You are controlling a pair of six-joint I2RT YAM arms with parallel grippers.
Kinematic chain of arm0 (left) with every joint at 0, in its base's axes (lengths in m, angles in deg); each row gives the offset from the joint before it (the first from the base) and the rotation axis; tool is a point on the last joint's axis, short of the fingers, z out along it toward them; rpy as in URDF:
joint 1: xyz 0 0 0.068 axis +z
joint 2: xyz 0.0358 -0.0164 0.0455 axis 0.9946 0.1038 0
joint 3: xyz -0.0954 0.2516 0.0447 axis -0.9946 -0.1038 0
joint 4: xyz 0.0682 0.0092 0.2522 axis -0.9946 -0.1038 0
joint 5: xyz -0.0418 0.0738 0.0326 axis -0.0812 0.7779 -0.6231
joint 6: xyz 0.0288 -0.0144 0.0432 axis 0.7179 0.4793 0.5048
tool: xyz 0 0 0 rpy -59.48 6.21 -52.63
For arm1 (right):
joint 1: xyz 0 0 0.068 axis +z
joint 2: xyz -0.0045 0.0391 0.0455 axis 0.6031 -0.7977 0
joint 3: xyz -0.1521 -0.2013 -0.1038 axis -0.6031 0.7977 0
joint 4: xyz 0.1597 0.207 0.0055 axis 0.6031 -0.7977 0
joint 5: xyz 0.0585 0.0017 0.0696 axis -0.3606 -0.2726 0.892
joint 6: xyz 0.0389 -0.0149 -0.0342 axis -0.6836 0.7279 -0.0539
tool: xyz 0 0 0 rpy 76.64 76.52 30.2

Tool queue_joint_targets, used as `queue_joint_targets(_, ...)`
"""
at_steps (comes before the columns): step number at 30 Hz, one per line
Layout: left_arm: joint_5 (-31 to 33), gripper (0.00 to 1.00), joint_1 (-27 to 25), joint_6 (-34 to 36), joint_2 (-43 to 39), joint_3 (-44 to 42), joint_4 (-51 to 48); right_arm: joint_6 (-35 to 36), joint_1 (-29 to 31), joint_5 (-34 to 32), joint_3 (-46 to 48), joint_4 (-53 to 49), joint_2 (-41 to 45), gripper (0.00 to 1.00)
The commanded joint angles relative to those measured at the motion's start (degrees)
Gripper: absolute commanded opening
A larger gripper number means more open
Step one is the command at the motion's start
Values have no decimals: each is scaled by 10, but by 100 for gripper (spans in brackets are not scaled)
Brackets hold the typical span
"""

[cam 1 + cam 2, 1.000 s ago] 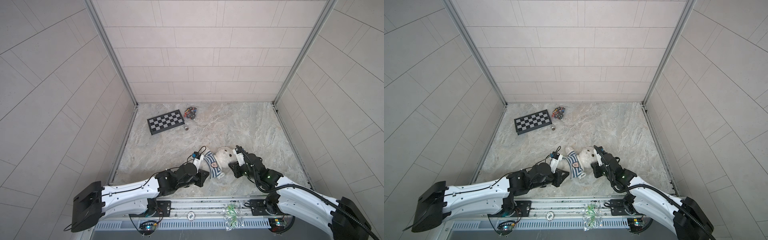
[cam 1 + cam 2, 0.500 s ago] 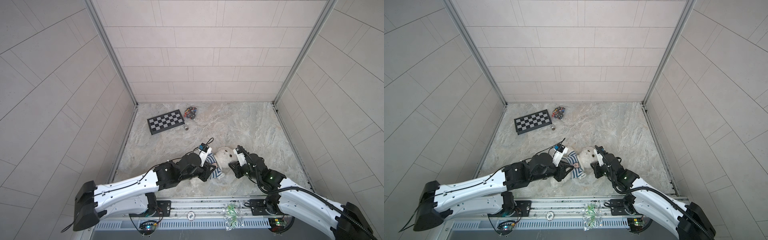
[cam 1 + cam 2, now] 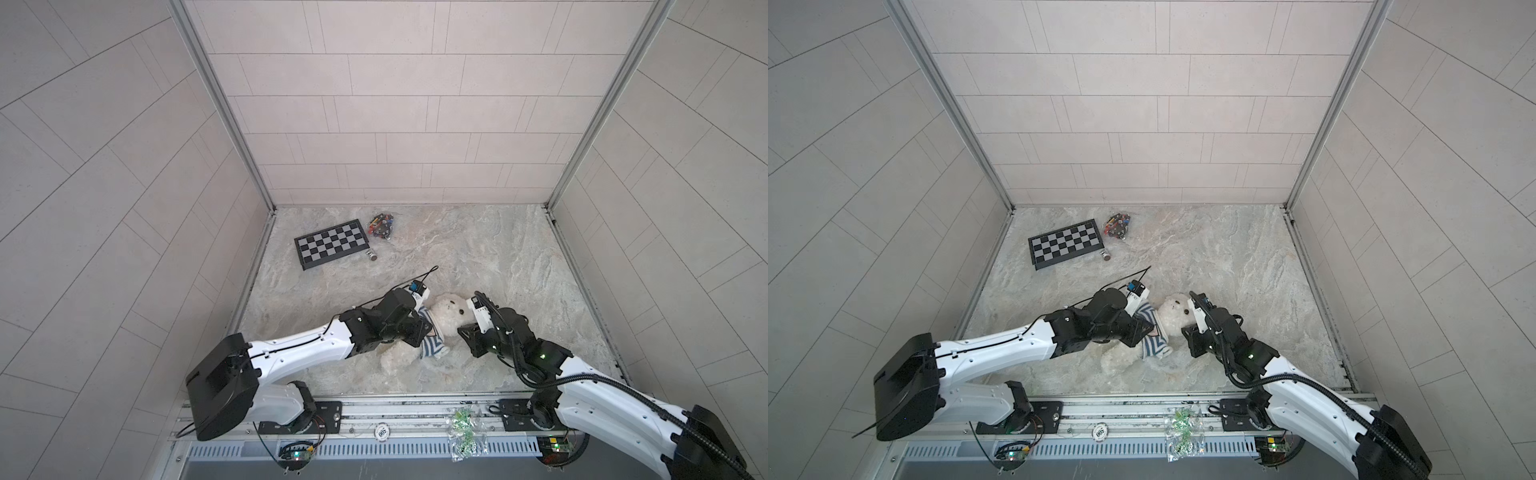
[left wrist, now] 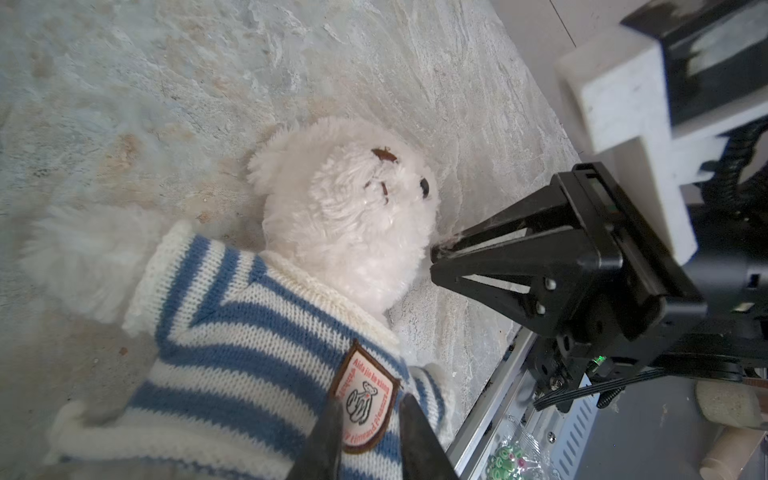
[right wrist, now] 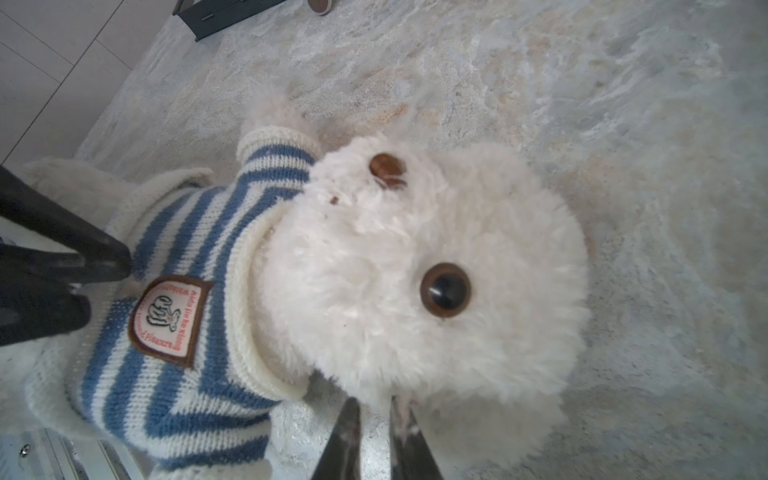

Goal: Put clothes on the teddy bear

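Note:
The white fluffy teddy bear (image 3: 451,311) (image 3: 1173,311) lies on its back on the marble floor near the front edge. It wears the blue-and-white striped shirt (image 4: 232,332) (image 5: 187,374) over its chest and arms. My left gripper (image 4: 370,405) (image 3: 419,334) rests on the shirt front, its jaws a little apart on either side of the chest badge (image 4: 363,399). My right gripper (image 5: 372,401) (image 3: 459,330) is at the side of the bear's head (image 4: 353,216), its narrow jaws slightly apart and not holding any fur. The bear's legs are partly hidden under the left arm.
A folded chessboard (image 3: 330,243), a bag of small coloured pieces (image 3: 381,224) and a small cylinder (image 3: 372,255) lie at the back left. A metal rail (image 3: 374,409) with a green packet (image 3: 461,428) runs along the front. Tiled walls enclose three sides.
My left arm has reached farther over the bear, and its gripper now sits on the shirt front instead of beside it. The right gripper has stayed at the head.

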Motion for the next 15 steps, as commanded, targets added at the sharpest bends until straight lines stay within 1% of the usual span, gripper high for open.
queue_joint_targets(1,2,27,3,13,5,-14,16,4,-3,1,-15,-5,0,18)
queue_joint_targets(6,6,27,13,10,10,-29,23,7,-2,5,-11,-4,16,18)
queue_joint_targets(10,4,26,17,7,13,-37,26,22,-3,9,-6,-22,57,20)
queue_joint_targets(15,-5,22,31,0,15,-53,41,37,0,37,-10,-47,108,22)
